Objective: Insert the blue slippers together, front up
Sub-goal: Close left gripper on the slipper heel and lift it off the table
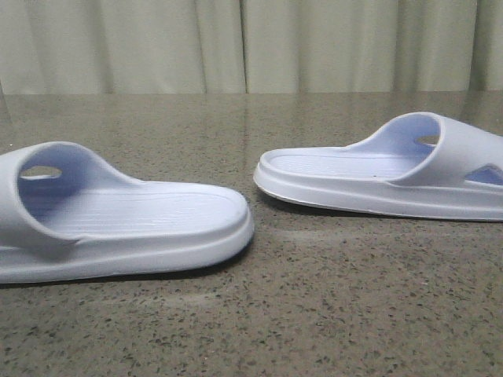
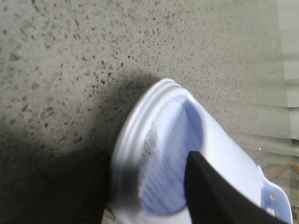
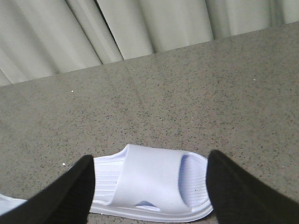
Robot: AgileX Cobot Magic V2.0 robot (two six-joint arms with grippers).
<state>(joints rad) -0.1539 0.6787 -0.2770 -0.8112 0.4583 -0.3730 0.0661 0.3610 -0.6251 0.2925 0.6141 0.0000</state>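
Observation:
Two pale blue-white slippers lie sole down and apart on the speckled table. The left slipper [image 1: 141, 228] has its strap at the left; the right slipper [image 1: 377, 177] has its strap at the right. No gripper shows in the front view. In the left wrist view my left gripper [image 2: 147, 189] is open, its jaws astride the rim of the left slipper's [image 2: 224, 149] rounded end, with one black finger [image 2: 210, 200] over the ribbed footbed. My right gripper [image 3: 149, 189] is open and empty above the table, with the right slipper [image 3: 149, 179] beyond it, seen between its fingers.
The slippers rest on a grey-brown speckled stone table [image 1: 314, 314]. A pale curtain [image 1: 251, 39] hangs behind its far edge. Bare tabletop lies between the two slippers and in front of them.

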